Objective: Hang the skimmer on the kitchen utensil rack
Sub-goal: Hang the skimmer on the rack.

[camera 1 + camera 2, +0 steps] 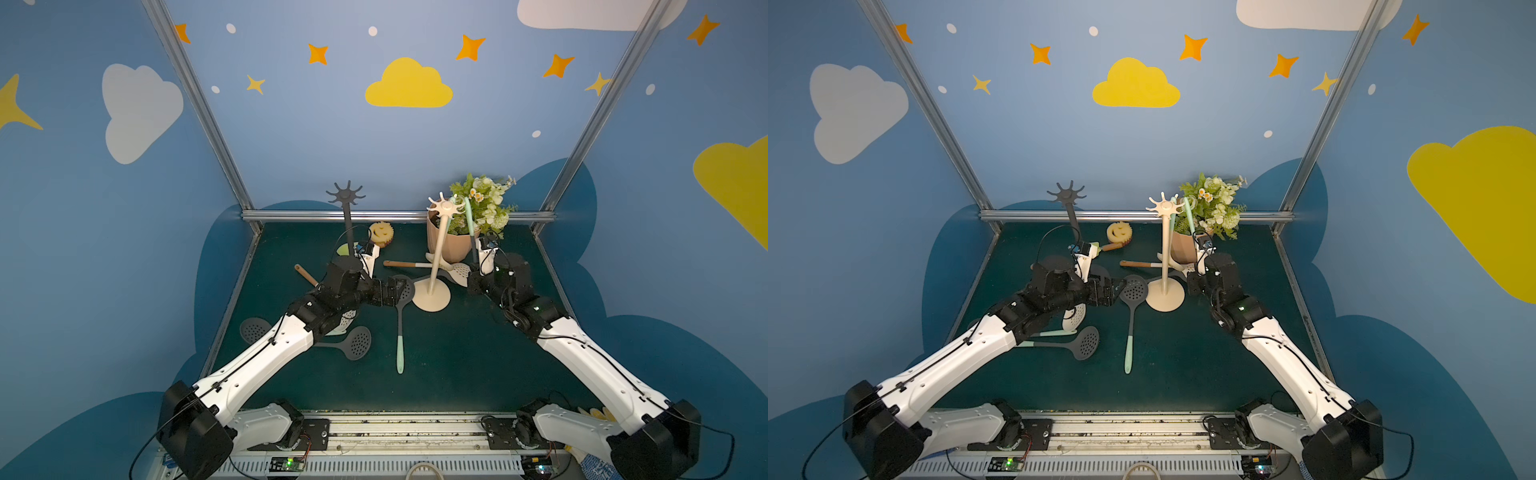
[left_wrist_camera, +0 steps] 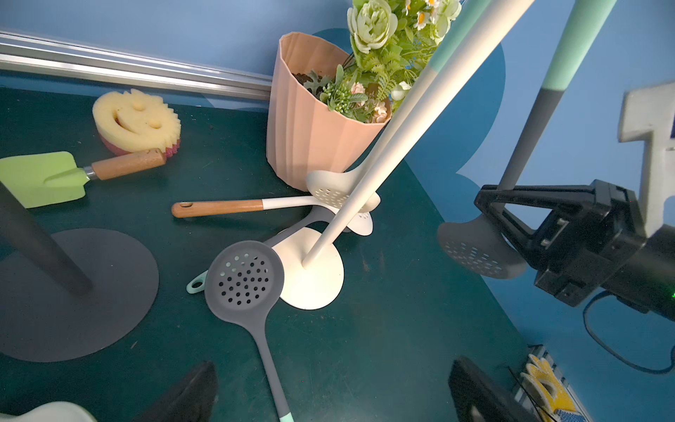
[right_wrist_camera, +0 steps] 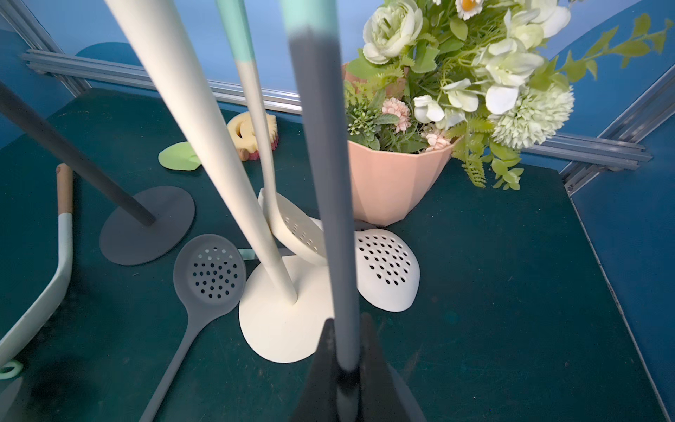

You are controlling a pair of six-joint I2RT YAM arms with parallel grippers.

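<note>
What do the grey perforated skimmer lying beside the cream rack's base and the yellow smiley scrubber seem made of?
Grey perforated skimmer: probably silicone, matte; no glare, soft rounded rim, mint-tipped handle. Yellow smiley scrubber: foam sponge, dull and porous-looking, with a pink layer underneath.

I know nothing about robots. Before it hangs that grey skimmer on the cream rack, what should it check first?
1. Right claw shut on the skimmer handle: ok.
2. Skimmer upright, mint end up by the rack top: ok.
3. Handle loop lined up with one of the hooks: cannot tell.
4. Free hooks beside the hanging cream skimmer: ok.
5. Left claw open, apart from the rack: ok.
</note>
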